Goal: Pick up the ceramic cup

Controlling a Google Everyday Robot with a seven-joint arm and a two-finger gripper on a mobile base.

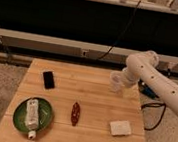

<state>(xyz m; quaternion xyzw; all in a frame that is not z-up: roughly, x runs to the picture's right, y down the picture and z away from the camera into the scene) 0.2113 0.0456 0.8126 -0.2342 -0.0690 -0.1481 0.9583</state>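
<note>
The ceramic cup (115, 82) is small, pale white and slightly translucent, and stands upright near the right back part of the wooden table (96, 112). My gripper (123, 81) is at the end of the white arm (154, 78), which reaches in from the right. The gripper sits right against the cup's right side and partly overlaps it. The gripper's tip blends in with the cup.
A black phone (48, 79) lies at the back left. A green plate (20, 119) with a white bottle (32, 114) on it is at the front left. A red-brown chili-like object (75, 113) lies mid-front. A flat white block (121, 127) is at the front right.
</note>
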